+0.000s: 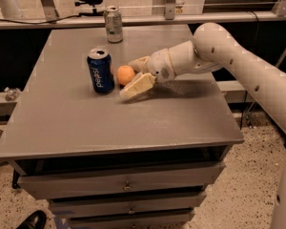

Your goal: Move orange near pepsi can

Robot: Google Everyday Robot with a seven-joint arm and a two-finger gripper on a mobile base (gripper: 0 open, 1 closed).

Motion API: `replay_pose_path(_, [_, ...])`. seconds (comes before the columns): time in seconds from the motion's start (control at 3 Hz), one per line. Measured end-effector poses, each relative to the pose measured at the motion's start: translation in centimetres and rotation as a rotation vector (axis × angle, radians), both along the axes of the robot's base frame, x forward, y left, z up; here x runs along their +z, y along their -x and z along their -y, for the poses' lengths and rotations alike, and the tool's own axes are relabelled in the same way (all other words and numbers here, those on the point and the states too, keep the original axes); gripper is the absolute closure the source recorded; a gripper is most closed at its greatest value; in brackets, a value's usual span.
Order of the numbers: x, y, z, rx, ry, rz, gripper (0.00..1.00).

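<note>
While pincer brackets orange, spread open — orange just beside pepsi can, well apart from table edges.

Reads "pepsi" in white lower-case letters, set sideways down the side of the dark blue pepsi can, upright left of centre on the table. On the silver can at the table's far edge, only dark marks, too blurred to read. No other legible text anywhere. Gripper low over the table just right of the pepsi can, fingers spread to either side of the orange, close beside that can.
</note>
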State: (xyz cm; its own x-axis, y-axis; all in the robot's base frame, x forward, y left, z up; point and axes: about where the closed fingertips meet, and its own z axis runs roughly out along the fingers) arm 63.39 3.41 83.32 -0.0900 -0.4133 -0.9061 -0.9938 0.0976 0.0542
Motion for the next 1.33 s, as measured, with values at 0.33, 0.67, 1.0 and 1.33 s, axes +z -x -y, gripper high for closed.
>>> replay_pose_path(0.33, [0.0, 0.0, 0.0, 0.001, 0.0, 0.0, 0.0])
replay_pose_path(0.67, [0.8, -0.4, 1.1, -0.023, 0.008, 0.018, 0.0])
replay_pose_path(1.0, [3.2, -1.9, 4.9, -0.115, 0.026, 0.08, 0.0])
replay_pose_path(1.33, [6.7, -3.3, 10.3, -0.22, 0.061, 0.164, 0.0])
